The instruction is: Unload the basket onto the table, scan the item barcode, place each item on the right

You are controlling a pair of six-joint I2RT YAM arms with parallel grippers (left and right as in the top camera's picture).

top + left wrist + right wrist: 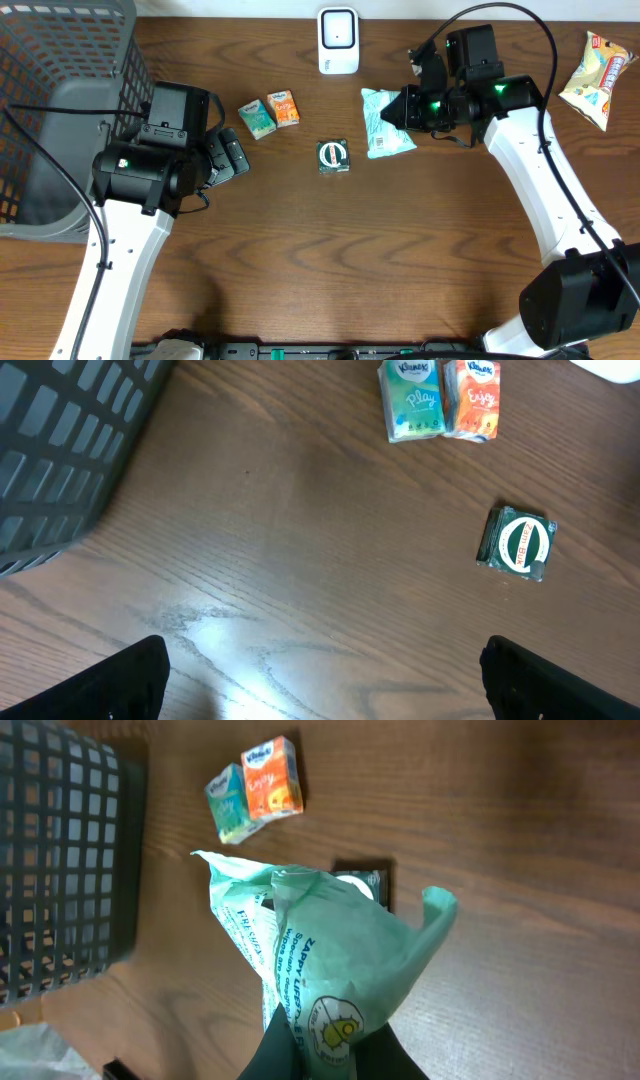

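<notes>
- Brown wood-grain surface point(300, 260).
- Grey mesh basket point(60, 60) stands at its far-left corner.
- White scanner point(338, 40) stands upright at the far edge.
- Teal tissue pack point(257, 118) and orange tissue pack point(284, 109) lie side by side.
- Dark square packet point(333, 156) lies flat near the middle.
- Yellow snack bag point(598, 66) lies at the far right.

1. Lower centre of the overhead frame: bare table point(350, 260), a wide passage.
2. Upper left: grey basket point(60, 100) walls off that corner.
3. Upper centre: teal tissue pack point(257, 119), orange tissue pack point(284, 109), dark packet point(333, 156), white scanner point(339, 40) and green bag point(385, 125) sit near each other, with narrow gaps only.
4. Upper right corner: snack bag point(598, 65), well apart from the cluster.
</notes>
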